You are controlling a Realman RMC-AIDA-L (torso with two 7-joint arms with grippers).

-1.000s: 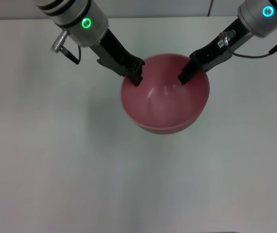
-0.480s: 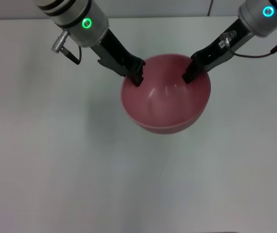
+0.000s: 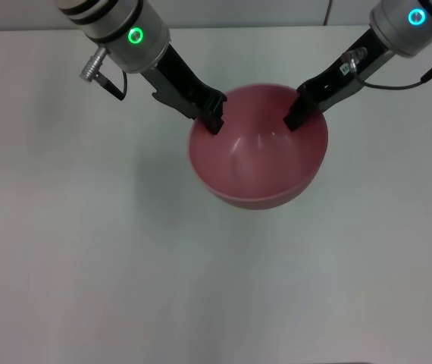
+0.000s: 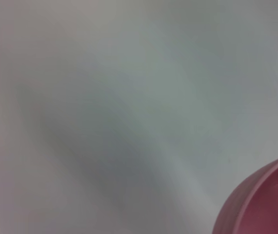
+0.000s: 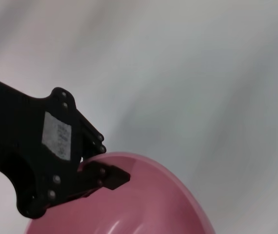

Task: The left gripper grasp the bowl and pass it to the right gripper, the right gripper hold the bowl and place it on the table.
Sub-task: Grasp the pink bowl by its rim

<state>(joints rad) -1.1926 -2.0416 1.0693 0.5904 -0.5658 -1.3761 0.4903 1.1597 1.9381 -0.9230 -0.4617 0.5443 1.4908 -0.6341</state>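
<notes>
While both grippers sit on the rim, this is the handover step; the values below apply.

Bowl position: the bowl [image 3: 258, 145] hangs in the air over the middle of the desk [image 3: 64, 250], toward its far edge, tilted with its opening facing the head camera.

Left gripper: the left gripper [image 3: 213, 115] meets the bowl's rim on the robot's left side, fingers narrow and holding the rim.

Right gripper: the right gripper [image 3: 295, 115] meets the rim on the opposite side; the right wrist view shows one finger inside and one outside the wall, narrow on the rim.

Procedure: judged from the double grip, confirm that the right fingers pinch the wall firmly before the left fingers widen. Release slowly and draw the left gripper straight away from the rim, so the bowl does not swing.

Risk: a one-sided rim hold on glossy plastic may let the bowl pivot downward.

Markings: a small white label [image 5: 57, 136] sits on the right gripper; its writing cannot be read. No brand shows on the bowl.
</notes>
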